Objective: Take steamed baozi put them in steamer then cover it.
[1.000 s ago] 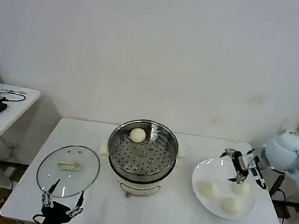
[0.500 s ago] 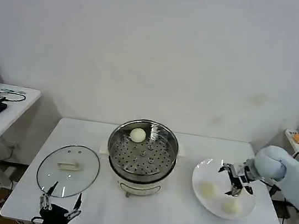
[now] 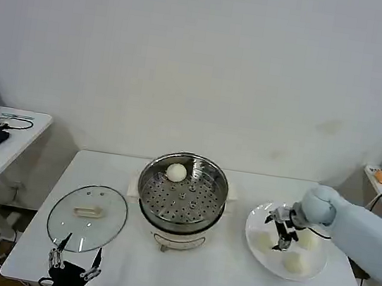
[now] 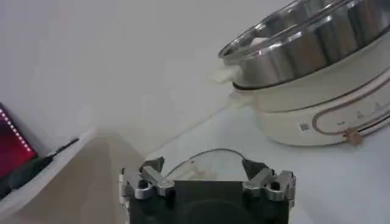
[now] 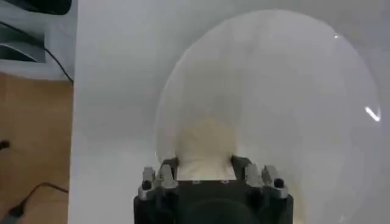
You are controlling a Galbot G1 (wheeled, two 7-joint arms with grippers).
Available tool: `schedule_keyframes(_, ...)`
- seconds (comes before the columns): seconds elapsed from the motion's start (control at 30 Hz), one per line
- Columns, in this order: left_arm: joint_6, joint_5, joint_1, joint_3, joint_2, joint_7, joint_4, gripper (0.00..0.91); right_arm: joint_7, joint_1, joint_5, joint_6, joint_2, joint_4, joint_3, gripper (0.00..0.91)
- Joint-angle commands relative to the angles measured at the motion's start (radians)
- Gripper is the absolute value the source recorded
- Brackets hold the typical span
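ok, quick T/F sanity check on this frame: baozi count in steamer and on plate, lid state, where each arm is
1. One baozi lies in the steamer. True.
2. The glass lid covers the steamer. False: it lies flat on the table, on the steamer's left.
3. The right gripper is over the plate, jaws either side of a baozi. True.
4. The plate holds four baozi. False: three show there, one partly behind the gripper.
5. The left gripper grips the lid handle. False: it sits at the table's near edge, jaws open on nothing.
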Motion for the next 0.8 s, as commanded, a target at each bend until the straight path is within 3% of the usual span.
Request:
schedule_keyframes(0.03,0.000,0.001,-0.002,-0.002,-0.001,0.000,0.007,0.907,-0.009,-0.008,-0.018,-0.021,0.076,-0.059,-0.018,0.907)
schedule_keyframes(0.23,0.000,0.000,0.000,-0.003,0.000,0.000,0.004,0.907,-0.011,-0.010,-0.016,-0.024,0.071,-0.054,-0.015,0.877)
schedule_keyframes(0.8,0.000,0.004,0.003,0.009,-0.007,-0.002,-0.010,0.907,-0.034,0.041,0.024,-0.032,-0.029,0.032,-0.040,0.897)
